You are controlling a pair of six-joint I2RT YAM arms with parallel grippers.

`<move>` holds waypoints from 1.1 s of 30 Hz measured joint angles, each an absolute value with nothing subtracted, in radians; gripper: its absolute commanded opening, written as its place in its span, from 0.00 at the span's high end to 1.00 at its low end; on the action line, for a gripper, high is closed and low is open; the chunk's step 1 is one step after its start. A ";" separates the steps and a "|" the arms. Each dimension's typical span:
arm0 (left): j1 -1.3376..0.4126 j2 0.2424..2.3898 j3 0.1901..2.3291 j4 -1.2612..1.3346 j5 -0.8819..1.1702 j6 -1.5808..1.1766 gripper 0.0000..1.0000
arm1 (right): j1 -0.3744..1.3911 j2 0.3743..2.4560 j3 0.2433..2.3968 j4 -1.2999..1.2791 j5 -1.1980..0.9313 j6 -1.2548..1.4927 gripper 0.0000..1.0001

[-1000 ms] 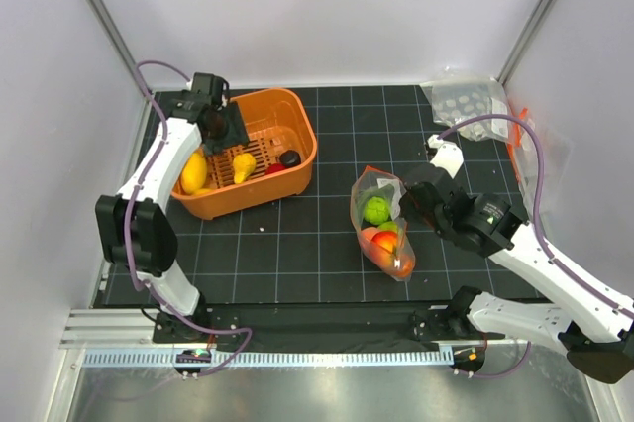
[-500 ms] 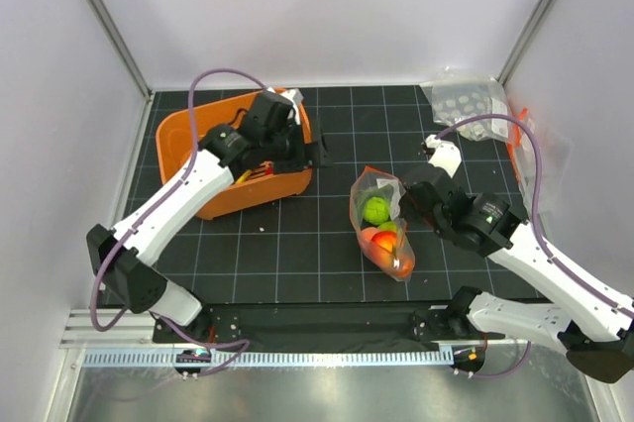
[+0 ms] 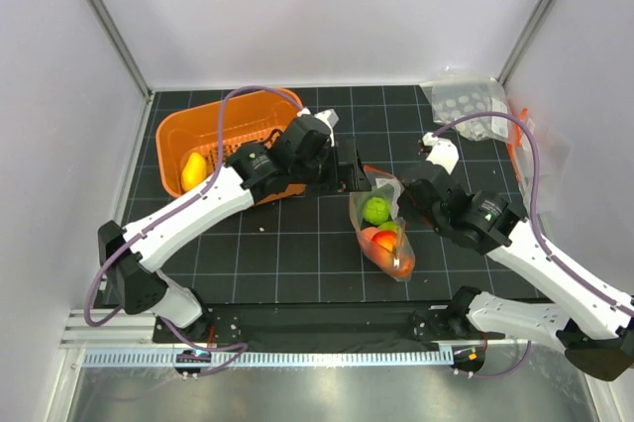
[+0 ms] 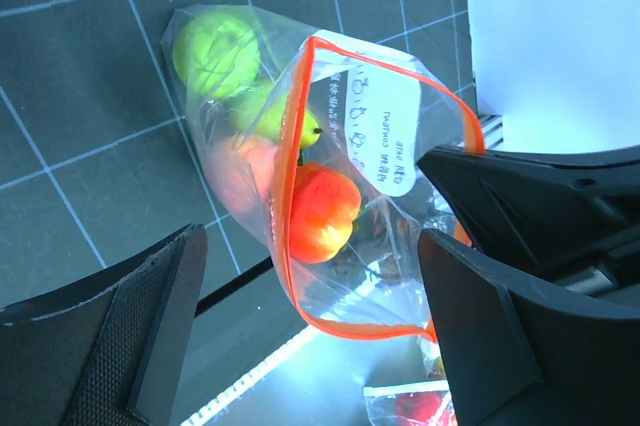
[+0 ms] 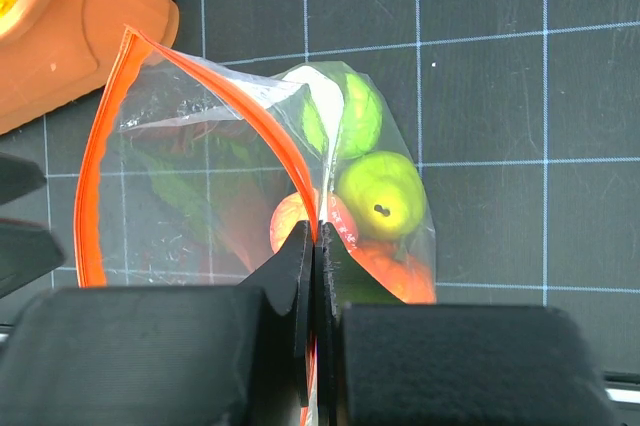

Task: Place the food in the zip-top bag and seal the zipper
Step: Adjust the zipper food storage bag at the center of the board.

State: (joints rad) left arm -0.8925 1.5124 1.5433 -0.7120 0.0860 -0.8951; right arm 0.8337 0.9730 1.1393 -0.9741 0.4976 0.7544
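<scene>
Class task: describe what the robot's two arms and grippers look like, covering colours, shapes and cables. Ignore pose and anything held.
The left arm and right arm both have smooth white shells with black joint housings. A thin purple cable loops loosely along each. The left gripper and right gripper are matte black, with two broad, wedge-shaped fingers.

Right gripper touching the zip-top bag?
Touching. Right wrist view: the right gripper is shut on the zip-top bag, its zipper strip pinched between the jaws.
</scene>
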 measured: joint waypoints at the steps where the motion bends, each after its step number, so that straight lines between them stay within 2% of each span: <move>1: -0.897 1.515 1.539 -0.710 0.082 -0.901 0.17 | 0.834 0.973 1.140 -0.974 0.497 0.754 0.99; 3: -0.904 1.526 1.534 -0.706 0.077 -0.911 0.23 | 0.834 0.973 1.140 -0.974 0.495 0.752 0.99; 4: -0.907 1.534 1.534 -0.704 0.075 -0.912 0.31 | 0.834 0.973 1.140 -0.974 0.494 0.751 0.99; 6: -0.915 1.554 1.534 -0.695 0.072 -0.918 0.40 | 0.834 0.972 1.140 -0.974 0.491 0.746 0.99; 7: -0.918 1.562 1.534 -0.691 0.072 -0.917 0.52 | 0.834 0.971 1.140 -0.974 0.491 0.744 0.99; 8: -0.922 1.571 1.534 -0.688 0.070 -0.920 0.57 | 0.834 0.970 1.140 -0.974 0.490 0.742 0.99; 12: -0.928 1.591 1.534 -0.686 0.053 -0.917 0.71 | 0.834 0.966 1.140 -0.974 0.484 0.736 0.99; 15: -0.928 1.591 1.535 -0.685 0.046 -0.917 0.88 | 0.834 0.966 1.141 -0.974 0.481 0.733 0.99; 18: -0.928 1.594 1.535 -0.685 0.046 -0.915 1.00 | 0.834 0.966 1.141 -0.974 0.467 0.731 0.99; 23: -0.928 1.615 1.563 -0.693 0.040 -0.908 1.00 | 0.834 0.976 1.155 -0.973 0.439 0.720 0.99; 28: -0.921 1.669 1.685 -0.720 0.036 -0.892 1.00 | 0.834 1.020 1.211 -0.965 0.416 0.705 0.99; 30: -0.912 1.679 1.718 -0.720 0.042 -0.886 1.00 | 0.834 1.040 1.237 -0.959 0.405 0.698 0.94; 31: -0.907 1.682 1.728 -0.719 0.046 -0.884 1.00 | 0.834 1.050 1.248 -0.952 0.399 0.694 0.77; 32: -0.900 1.684 1.735 -0.719 0.050 -0.883 1.00 | 0.834 1.058 1.256 -0.945 0.393 0.693 0.66; 33: -0.896 1.685 1.737 -0.719 0.053 -0.882 1.00 | 0.834 1.062 1.260 -0.939 0.389 0.690 0.49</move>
State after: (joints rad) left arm -0.8955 1.6852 1.7374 -0.7189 0.0528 -0.8818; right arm 0.8337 1.0618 1.2602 -0.9390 0.3889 0.6903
